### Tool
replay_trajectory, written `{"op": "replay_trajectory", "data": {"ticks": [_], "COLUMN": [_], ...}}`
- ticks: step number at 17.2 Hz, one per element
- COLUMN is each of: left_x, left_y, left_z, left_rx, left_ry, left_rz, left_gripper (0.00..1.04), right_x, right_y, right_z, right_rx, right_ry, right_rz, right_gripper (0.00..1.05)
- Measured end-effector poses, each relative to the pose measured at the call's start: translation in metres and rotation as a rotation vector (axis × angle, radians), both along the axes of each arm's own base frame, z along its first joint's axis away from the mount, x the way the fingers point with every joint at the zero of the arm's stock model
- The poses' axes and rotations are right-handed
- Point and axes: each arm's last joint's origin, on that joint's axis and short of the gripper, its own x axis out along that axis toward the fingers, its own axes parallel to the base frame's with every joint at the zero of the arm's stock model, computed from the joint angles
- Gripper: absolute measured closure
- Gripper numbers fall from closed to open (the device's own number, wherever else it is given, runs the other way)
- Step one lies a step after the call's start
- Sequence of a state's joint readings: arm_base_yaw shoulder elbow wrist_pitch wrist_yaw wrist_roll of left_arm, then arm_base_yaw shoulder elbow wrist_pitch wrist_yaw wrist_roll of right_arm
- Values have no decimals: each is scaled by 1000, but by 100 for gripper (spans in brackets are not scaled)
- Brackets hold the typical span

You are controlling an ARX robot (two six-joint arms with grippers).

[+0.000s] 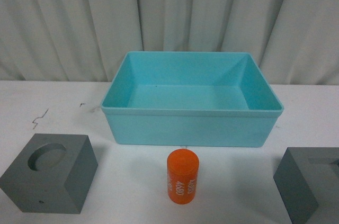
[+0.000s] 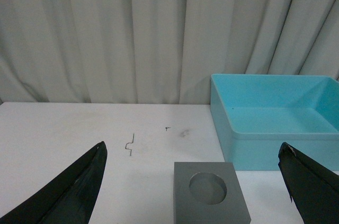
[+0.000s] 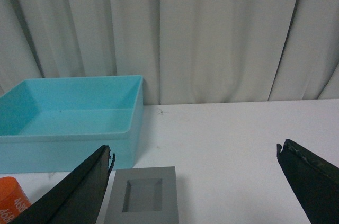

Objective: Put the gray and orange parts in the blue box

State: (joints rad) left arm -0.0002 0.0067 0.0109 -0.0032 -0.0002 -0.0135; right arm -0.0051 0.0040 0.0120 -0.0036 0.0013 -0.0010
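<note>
Jaws wide, prob. for straddling: left gripper (image 2: pixel 192 149) faces round-recess cube (image 2: pixel 211 198), right gripper (image 3: pixel 194 150) square-recess cube (image 3: pixel 142 196); orange cylinder (image 1: pixel 183 175) sits before empty blue box (image 1: pixel 185 128).

A white, matte surface (image 1: pixel 53 102) is seen stretching across the whole width of the front view. Behind it, a pale grey-white curtain (image 1: pixel 63 17) is hung in deep vertical folds, and the background is filled by it down to the far edge of the surface. On the left part of the surface, a thin grey squiggle (image 1: pixel 39 118) is seen, shaped like a bent wire or a scratch; which of the two cannot be told. A tiny dark mark (image 1: pixel 82 105) is found a little further right and further back, with a faint greyish smudge (image 1: pixel 95 109) just beside it. The same curtain and surface are shown in both wrist views.
</note>
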Motion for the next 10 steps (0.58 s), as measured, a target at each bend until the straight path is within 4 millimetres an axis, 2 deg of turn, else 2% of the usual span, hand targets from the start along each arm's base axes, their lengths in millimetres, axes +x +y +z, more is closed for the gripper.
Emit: {"op": "replay_trajectory", "data": {"ticks": [5,6,7,9,10], "left_x": [0,0,0,0,0], "left_y": [0,0,0,0,0], "left_z": [0,0,0,0,0], "left_rx": [0,0,0,0,0], "left_ry": [0,0,0,0,1], "left_rz": [0,1,-1,0,0], "left_gripper": [7,7,7,7,7], "right_x": [0,6,23,60,67], "right_y": [0,1,5,7,7], "right_z": [0,10,20,-31,-64], "right_rx": [0,-79,-267,-830,-1077], "right_ry": [0,-99,-189,229,439], "right_rz": [0,-48,-164,-230,-152], "right_gripper": [6,6,6,6,6]}}
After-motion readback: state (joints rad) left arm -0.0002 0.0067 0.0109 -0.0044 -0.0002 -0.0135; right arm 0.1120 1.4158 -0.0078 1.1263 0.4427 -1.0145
